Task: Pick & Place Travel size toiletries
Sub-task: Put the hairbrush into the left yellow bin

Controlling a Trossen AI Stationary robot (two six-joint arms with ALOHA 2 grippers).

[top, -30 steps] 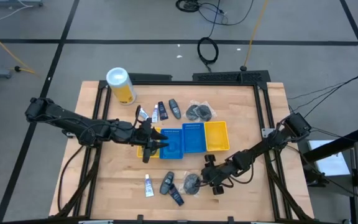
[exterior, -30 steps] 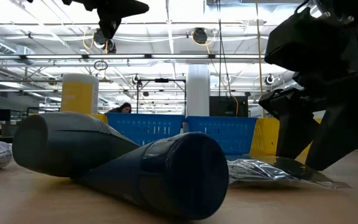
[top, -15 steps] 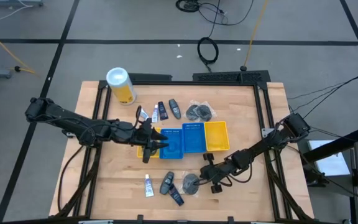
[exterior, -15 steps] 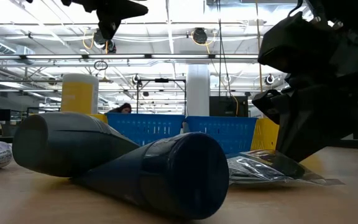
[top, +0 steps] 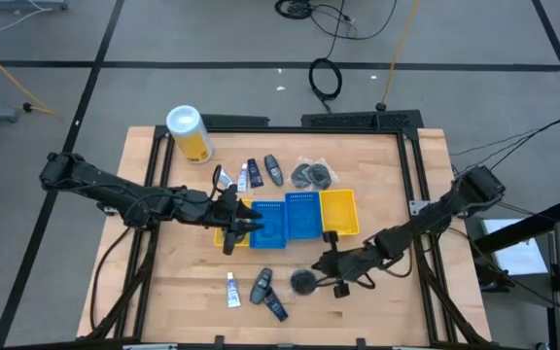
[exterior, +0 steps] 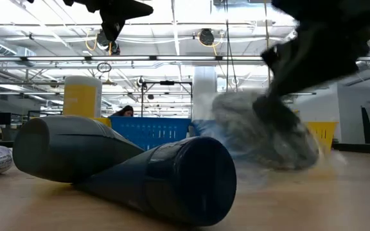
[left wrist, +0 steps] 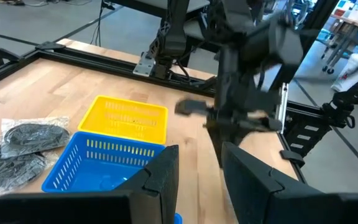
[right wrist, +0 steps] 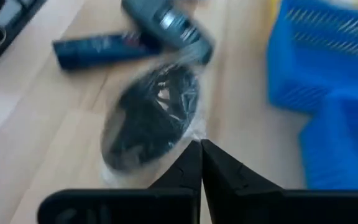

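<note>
My right gripper [top: 317, 275] hangs over the table's near middle, shut on a clear packet with dark round contents [top: 302, 282]. Beside it on the wood lie a white tube [top: 232, 289], a dark grey oval piece [top: 261, 286] and a navy mini bottle [top: 275, 307]. More toiletries lie at the far side: white tube [top: 242, 180], navy bottle [top: 255, 173], grey oval [top: 274, 170], clear packets [top: 311, 175]. My left gripper [top: 239, 224] hovers open over the left end of the bin row, nothing between its fingers [left wrist: 166, 174]. My right gripper pinches the packet's clear edge [right wrist: 188, 138] between its two shut fingers, coming slanting down from the table's right. The packet [exterior: 268, 131] hangs below the fingertips, lifted off the wood, its dark contents sagging away from the fingers.
A row of bins crosses the middle: blue bins [top: 265, 222] [top: 302, 216] and two yellow bins [top: 338, 212]. A big yellow canister with a white lid [top: 190, 133] stands at the far left. Bare wood lies right of the packet and along the near edge.
My right gripper has taken hold of the packet and risen, tipping less steeply downward. The packet lay flat on the table a second ago; now it is lifted and hangs below the fingers, blurred with motion.
</note>
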